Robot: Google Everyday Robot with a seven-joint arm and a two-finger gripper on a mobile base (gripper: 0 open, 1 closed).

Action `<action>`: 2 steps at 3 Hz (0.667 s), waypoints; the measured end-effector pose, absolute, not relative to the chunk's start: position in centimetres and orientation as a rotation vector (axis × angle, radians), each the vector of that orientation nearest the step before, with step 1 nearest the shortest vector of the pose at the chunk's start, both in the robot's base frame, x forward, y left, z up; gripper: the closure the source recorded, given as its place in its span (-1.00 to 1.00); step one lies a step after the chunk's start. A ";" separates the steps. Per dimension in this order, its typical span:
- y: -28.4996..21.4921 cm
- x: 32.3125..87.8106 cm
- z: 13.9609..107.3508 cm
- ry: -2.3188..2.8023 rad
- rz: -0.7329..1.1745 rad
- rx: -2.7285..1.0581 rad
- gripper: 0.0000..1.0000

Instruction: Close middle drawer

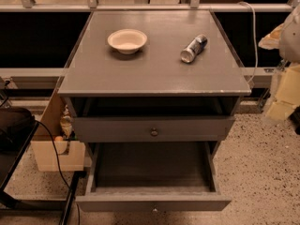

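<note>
The grey cabinet [154,74] stands in the middle of the camera view. The middle drawer [152,203] is pulled far out toward me at the bottom of the view. Its inside [152,165] is bare and its small round knob [153,210] sits at the front's centre. The uppermost drawer [152,128], with its own knob [153,131], is out a little, with a dark gap under the cabinet top. The lowest drawer is out of view. My gripper [282,102] is a pale blurred shape at the right edge, level with the cabinet top and well to the right of both drawers, touching nothing.
A cream bowl [127,40] and a metal can [193,48] lying on its side rest on the cabinet top. A cardboard box [54,146] and a black cable [56,158] are left of the drawers. A black object [14,125] is at far left. A white cable [254,36] hangs at back right.
</note>
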State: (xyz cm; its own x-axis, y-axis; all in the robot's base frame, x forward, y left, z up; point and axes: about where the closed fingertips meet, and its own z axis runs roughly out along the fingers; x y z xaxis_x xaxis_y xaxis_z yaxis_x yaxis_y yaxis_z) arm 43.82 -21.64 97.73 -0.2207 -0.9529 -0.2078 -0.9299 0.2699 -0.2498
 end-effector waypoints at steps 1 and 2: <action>-21.6 43.8 97.7 2.229 -0.102 -1.722 -1.00; -21.6 43.8 97.7 2.229 -0.102 -1.722 -0.64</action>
